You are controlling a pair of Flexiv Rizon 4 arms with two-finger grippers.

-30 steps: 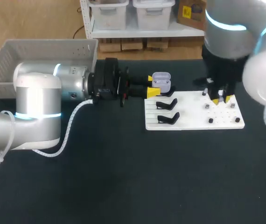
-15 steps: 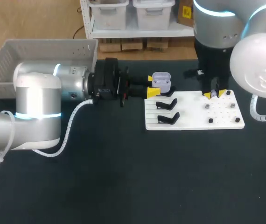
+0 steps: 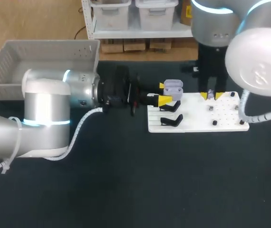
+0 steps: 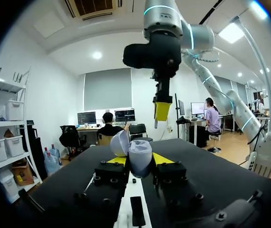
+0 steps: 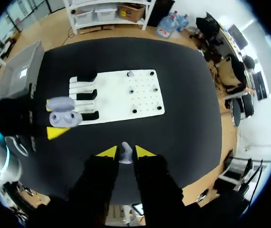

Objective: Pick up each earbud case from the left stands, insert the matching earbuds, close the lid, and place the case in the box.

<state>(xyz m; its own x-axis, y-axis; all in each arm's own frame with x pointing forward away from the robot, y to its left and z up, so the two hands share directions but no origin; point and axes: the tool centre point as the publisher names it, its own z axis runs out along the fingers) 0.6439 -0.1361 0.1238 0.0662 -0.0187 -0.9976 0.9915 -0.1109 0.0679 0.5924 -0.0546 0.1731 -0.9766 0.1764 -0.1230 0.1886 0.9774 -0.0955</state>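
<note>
Yellow-tipped, clamping open earbud case (image 3: 172, 86) in left gripper (image 3: 164, 93) mid-frame, pinching earbud (image 5: 125, 153) in right gripper (image 3: 211, 95); next, align it above the case

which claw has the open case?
The left claw, shut on the case with its lid up; the right claw pinches only a small earbud.

Black tabletop (image 3: 126, 190); wood floor (image 3: 31, 23); white shelf (image 3: 140, 34) with bins (image 3: 109, 12) behind table.
</note>
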